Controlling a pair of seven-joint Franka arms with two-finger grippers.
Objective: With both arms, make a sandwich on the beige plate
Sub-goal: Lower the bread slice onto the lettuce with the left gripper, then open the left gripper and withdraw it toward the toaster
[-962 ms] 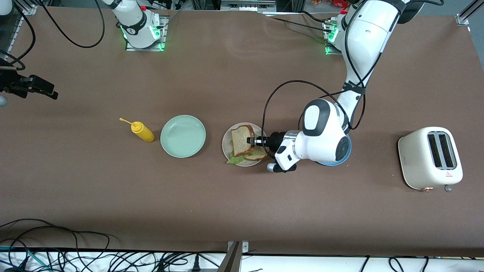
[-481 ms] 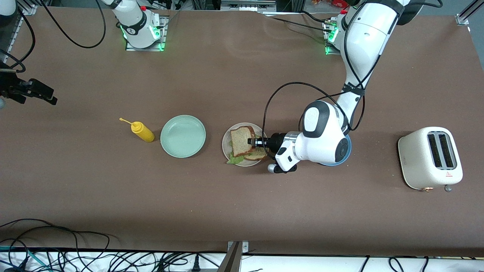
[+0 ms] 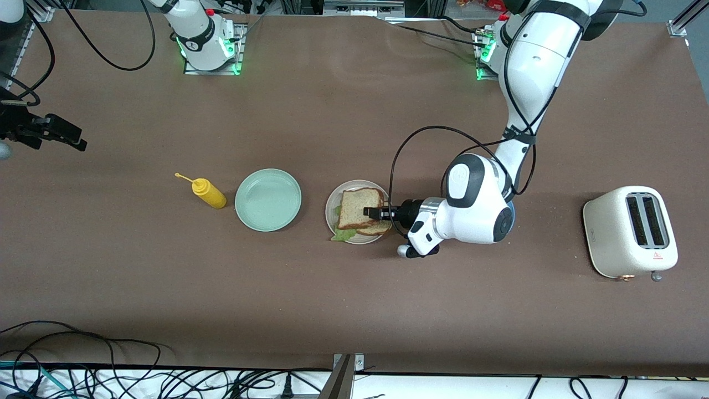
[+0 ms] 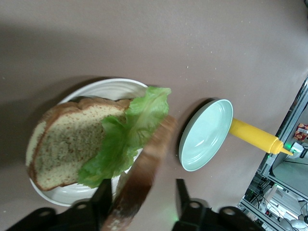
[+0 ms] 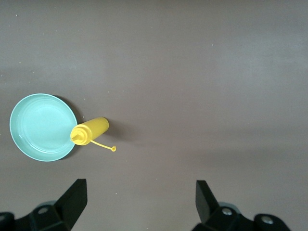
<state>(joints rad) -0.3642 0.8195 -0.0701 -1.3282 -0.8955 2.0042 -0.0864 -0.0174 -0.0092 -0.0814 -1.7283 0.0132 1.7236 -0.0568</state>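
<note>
The beige plate (image 3: 331, 215) (image 4: 111, 84) holds a bread slice (image 4: 61, 144) with a ruffled green lettuce leaf (image 3: 343, 235) (image 4: 129, 135) on it. A second bread slice (image 3: 360, 207) (image 4: 145, 169) lies tilted over the lettuce. My left gripper (image 3: 370, 212) (image 4: 142, 188) is low at the plate's edge and open. That top slice sits between its jaws, leaning on one finger (image 4: 102, 193), with a clear gap to the other finger. My right gripper (image 3: 72, 138) (image 5: 139, 186) waits open and empty over bare table at the right arm's end.
A mint-green plate (image 3: 268, 199) (image 4: 206, 134) (image 5: 42, 127) and a yellow squeeze bottle (image 3: 208, 193) (image 4: 252, 137) (image 5: 90, 131) stand beside the beige plate toward the right arm's end. A white toaster (image 3: 630, 231) sits at the left arm's end. A blue plate (image 3: 512, 210) peeks from under the left wrist.
The left gripper's jaws have parted, letting go of the top bread slice. The slice has tipped down flatter over the lettuce and lower slice. The right arm has barely shifted.
</note>
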